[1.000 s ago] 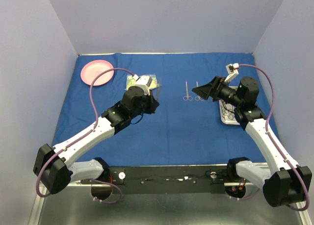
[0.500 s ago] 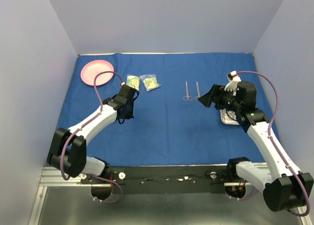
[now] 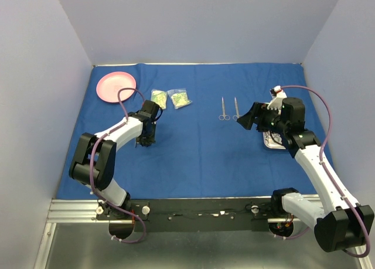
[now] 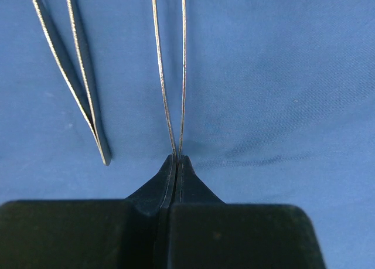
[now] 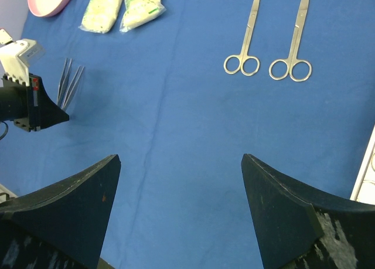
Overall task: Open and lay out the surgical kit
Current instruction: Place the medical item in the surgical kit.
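Royal-blue cloth wrap (image 5: 176,122) lies flat beneath both arms. The left gripper (image 4: 177,163) is pressed together, pinching thin silver tweezers (image 4: 174,141) that point ahead of it. The right gripper (image 5: 180,160) hovers spread wide, with two silver scissor-like forceps (image 5: 253,20) ahead.

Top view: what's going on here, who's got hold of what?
The left gripper is shut on a pair of tweezers, pointing them out over the blue cloth wrap, which lies spread flat. Two scissor-like forceps sit side by side on the cloth, and two packets lie near a pink plate. The right gripper is open and empty, beside the steel tray.
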You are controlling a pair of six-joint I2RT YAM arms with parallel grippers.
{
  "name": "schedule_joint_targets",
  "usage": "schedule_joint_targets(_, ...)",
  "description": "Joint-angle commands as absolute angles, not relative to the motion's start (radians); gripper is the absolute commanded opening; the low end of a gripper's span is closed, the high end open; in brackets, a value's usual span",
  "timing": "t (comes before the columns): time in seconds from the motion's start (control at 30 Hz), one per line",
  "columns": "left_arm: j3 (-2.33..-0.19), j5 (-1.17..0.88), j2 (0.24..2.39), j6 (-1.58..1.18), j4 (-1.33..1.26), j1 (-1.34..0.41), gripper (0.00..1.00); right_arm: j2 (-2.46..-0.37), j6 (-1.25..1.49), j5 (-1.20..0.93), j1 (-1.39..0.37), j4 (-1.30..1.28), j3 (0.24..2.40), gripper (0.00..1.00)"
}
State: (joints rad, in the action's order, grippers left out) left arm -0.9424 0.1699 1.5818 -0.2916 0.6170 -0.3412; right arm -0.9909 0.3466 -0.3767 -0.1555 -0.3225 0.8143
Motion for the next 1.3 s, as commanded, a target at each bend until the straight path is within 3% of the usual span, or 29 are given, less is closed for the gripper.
schedule_joint_targets(0.0,-0.979,0.161,1.601,-0.302,0.643,-0.331,0.0,-1.005,0.33,-0.353,-0.158,-0.344,0.816,0.92)
schedule_joint_targets(0.27,-0.956,0.184,1.597,-0.344,0.611,-0.321,0.01,-1.014,0.328,-0.356,-0.158,-0.339,0.813,0.92)
schedule_joint_targets(0.57,-0.953,0.198,1.624,-0.356,0.58,-0.319,0.11,-1.014,0.325,-0.359,-0.16,-0.341,0.813,0.92)
schedule_joint_targets(0.7,-0.951,0.212,1.623,-0.354,0.581,-0.319,0.2,-1.012,0.325,-0.359,-0.158,-0.344,0.81,0.92)
schedule_joint_targets(1.17,-0.995,0.227,1.49,-0.383,0.621,-0.319,0.34,-1.005,0.319,-0.341,-0.16,-0.36,0.827,0.92)
schedule_joint_targets(1.27,-1.014,0.25,1.399,-0.393,0.63,-0.318,0.46,-1.005,0.313,-0.321,-0.158,-0.38,0.841,0.92)
